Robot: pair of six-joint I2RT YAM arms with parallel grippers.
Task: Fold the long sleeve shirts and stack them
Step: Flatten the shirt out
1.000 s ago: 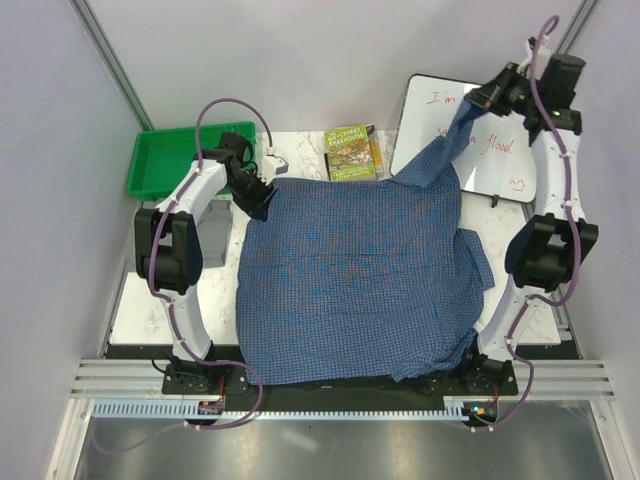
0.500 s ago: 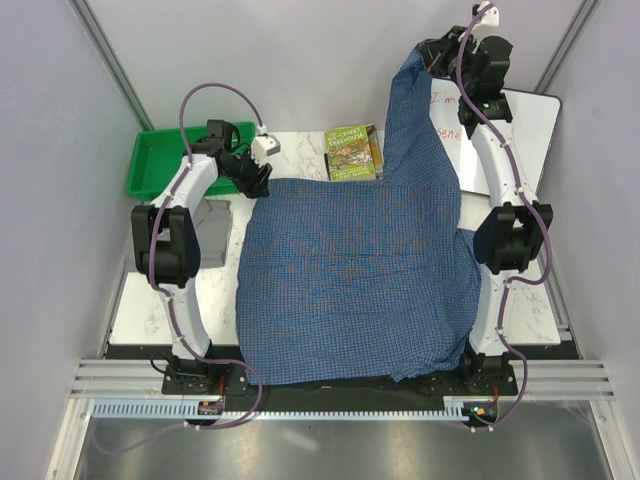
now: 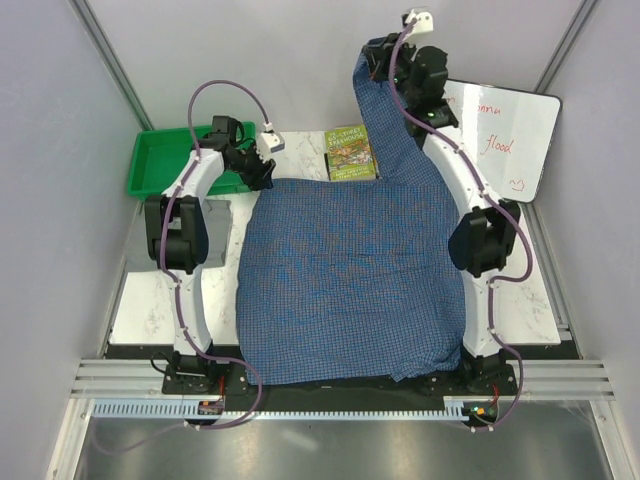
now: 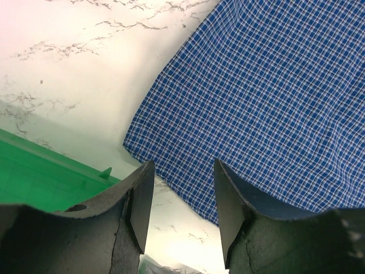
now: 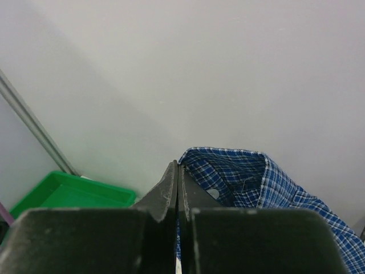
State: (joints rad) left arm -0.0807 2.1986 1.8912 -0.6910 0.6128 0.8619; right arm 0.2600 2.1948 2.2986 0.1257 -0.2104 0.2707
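Pinching blue shirt (image 3: 350, 270) corner, R jaws; grip pt hidden.

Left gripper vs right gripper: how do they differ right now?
Jaws: the left gripper is open and empty; the right gripper is shut on the blue shirt.
Height: the left gripper hangs low by the shirt's far-left corner, near the green tray; the right gripper is high, holding part of the shirt up off the table.
Shared: both are at the table's far side.
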